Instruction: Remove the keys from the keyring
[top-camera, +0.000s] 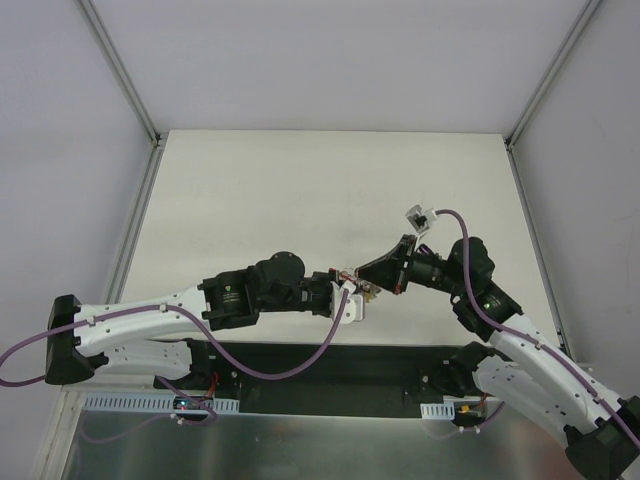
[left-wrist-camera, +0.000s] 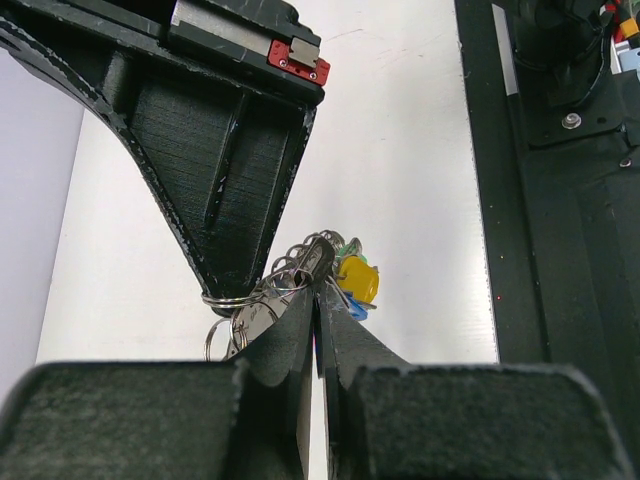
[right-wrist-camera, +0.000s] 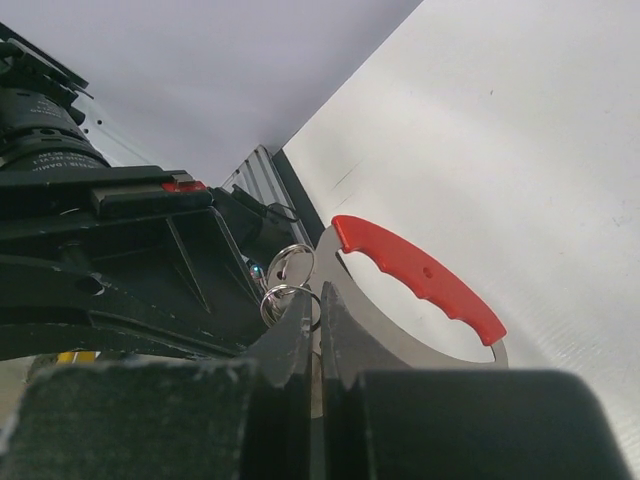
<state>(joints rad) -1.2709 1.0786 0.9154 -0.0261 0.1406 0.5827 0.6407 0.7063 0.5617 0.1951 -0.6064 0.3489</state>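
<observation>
The keys (top-camera: 368, 291) hang as one bunch between my two grippers, above the table's near middle. In the left wrist view my left gripper (left-wrist-camera: 318, 292) is shut on the bunch. A yellow key head (left-wrist-camera: 358, 280), a blue one and a green one stick out to the right of its tips. The keyring (left-wrist-camera: 236, 298) loops round the tip of my right gripper (left-wrist-camera: 232, 262). In the right wrist view my right gripper (right-wrist-camera: 319, 300) is shut at the keyring (right-wrist-camera: 287, 298). A flat silvery piece with a red grip (right-wrist-camera: 420, 275) runs out from between its fingers.
The two arms meet tip to tip, the left gripper (top-camera: 352, 291) and the right gripper (top-camera: 376, 280) almost touching. A black base strip (top-camera: 330, 365) runs along the table's near edge. A metal frame rail (top-camera: 135, 215) borders the white table on the left.
</observation>
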